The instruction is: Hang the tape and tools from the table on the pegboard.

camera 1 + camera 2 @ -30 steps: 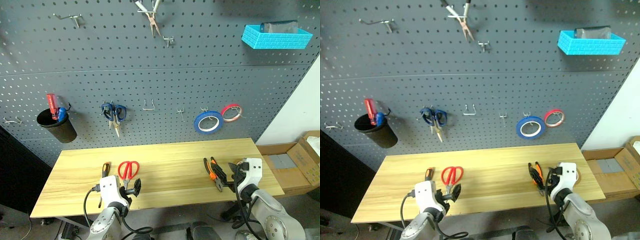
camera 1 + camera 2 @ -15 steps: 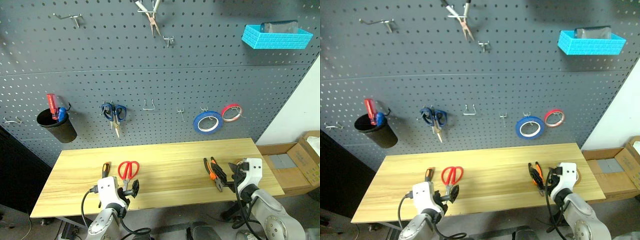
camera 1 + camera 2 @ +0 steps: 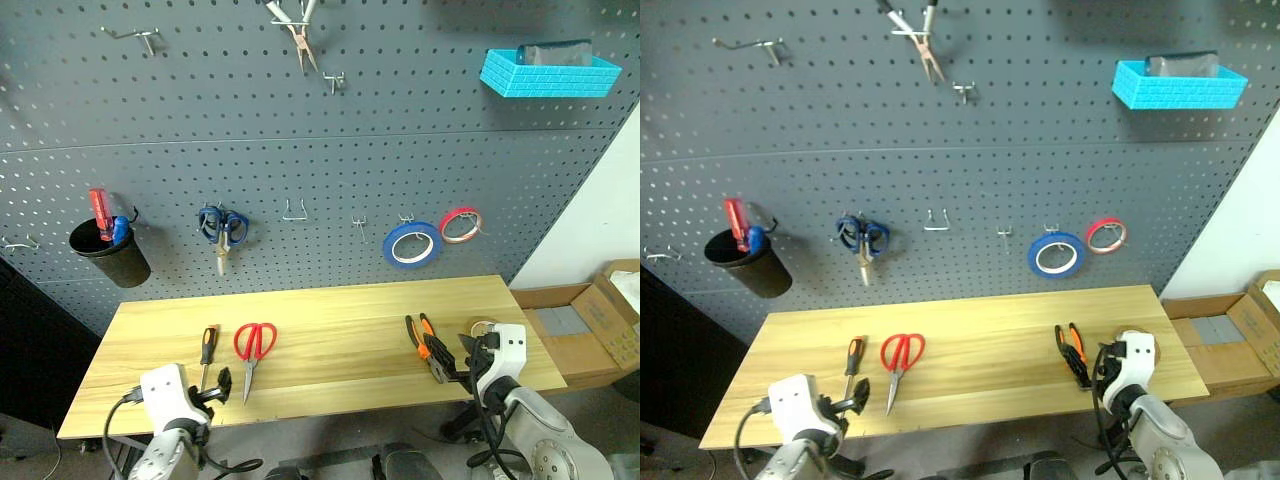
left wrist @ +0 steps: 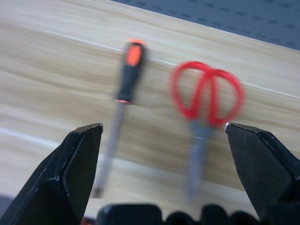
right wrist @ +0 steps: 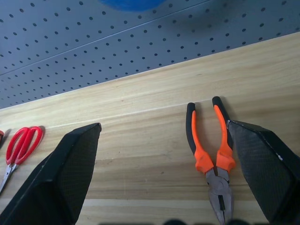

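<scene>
My left gripper (image 4: pixel 164 136) is spread wide and empty over the slim black-and-orange-handled screwdriver (image 4: pixel 119 105) on the light wood table (image 3: pixel 340 330); I'd centre on the handle before closing.

Matt light wood table (image 3: pixel 330 330), glossy red-handled scissors (image 3: pixel 253 343) with dull metal blades.

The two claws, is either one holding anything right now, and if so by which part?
Nothing is held. The left claw is open above the screwdriver and red scissors; the right claw is open near the pliers. All lie on the table.
</scene>
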